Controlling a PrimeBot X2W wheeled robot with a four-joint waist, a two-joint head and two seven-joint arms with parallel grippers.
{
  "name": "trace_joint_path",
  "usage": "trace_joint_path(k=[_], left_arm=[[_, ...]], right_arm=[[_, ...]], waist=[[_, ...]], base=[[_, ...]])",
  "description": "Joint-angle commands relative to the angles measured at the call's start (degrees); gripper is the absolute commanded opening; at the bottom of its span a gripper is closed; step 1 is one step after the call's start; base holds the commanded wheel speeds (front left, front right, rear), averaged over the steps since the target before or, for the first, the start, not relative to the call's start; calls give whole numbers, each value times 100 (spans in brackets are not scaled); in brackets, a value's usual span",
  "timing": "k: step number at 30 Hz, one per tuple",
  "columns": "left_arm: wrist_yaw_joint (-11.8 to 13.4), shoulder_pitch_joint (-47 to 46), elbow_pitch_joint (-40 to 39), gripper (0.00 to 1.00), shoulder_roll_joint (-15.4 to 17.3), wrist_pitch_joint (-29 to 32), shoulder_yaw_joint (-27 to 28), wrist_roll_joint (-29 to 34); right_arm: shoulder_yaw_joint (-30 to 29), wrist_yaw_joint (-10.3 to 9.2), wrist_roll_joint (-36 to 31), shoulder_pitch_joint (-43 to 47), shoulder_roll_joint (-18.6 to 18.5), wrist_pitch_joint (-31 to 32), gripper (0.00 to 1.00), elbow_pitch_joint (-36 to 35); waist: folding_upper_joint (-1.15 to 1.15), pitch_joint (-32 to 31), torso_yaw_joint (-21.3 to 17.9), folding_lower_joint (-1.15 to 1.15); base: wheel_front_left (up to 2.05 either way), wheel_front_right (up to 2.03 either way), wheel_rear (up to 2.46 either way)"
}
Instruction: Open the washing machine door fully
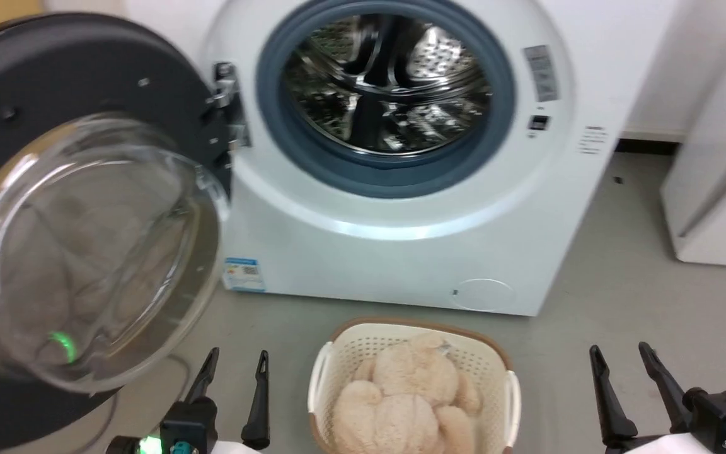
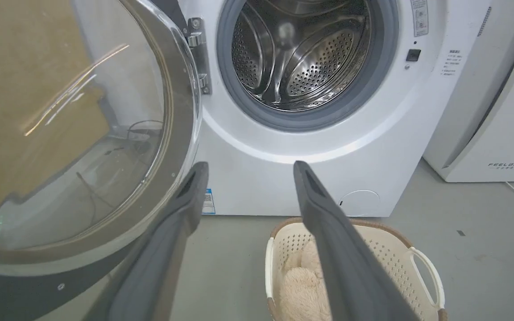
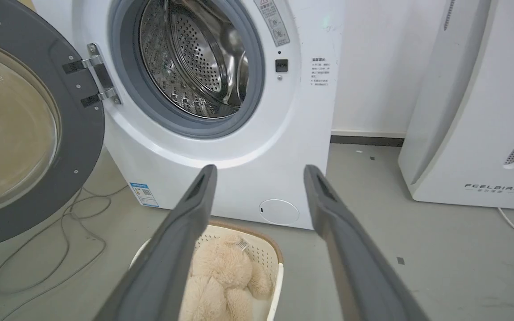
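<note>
The white washing machine [image 1: 401, 239] [image 2: 283, 178] [image 3: 248, 178] stands ahead with its steel drum [image 1: 388, 82] exposed inside a grey rubber ring. Its washing machine door [image 1: 79, 239] [image 2: 74, 133] [image 3: 20, 125] is swung wide to the left on its hinge [image 1: 227, 101], the clear glass bowl bulging toward me. My left gripper [image 1: 235, 360] [image 2: 250, 169] is open at the lower left, just right of the door's lower rim and holding nothing. At the lower right my right gripper [image 1: 620, 353] [image 3: 259, 171] is open too, apart from the machine.
A cream laundry basket [image 1: 501, 378] [image 2: 417, 263] [image 3: 270, 254] holding a beige plush toy [image 1: 413, 391] sits on the grey floor between my grippers. A white "FEELBIRD" appliance [image 2: 498, 111] [image 3: 475, 111] stands to the right. A cable [image 3: 60, 249] lies under the door.
</note>
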Motion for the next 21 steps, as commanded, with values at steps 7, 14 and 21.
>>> trace_joint_path(k=[7,14,21], left_arm=[[-3,-140,-18,100,183,140,-27,108],[16,-103,-36,100,219,180,-23,47],[-9,-56,-5,100,218,203,-70,-47]], right_arm=[[-31,5,-137,152,14,50,100,-84],[-15,5,-178,216,14,102,100,-149],[-19,5,-148,209,14,120,100,-172]], waist=[[0,-66,-468,0],[0,-65,-641,0],[0,-56,-683,0]], base=[[0,0,0],[0,0,0],[0,0,0]])
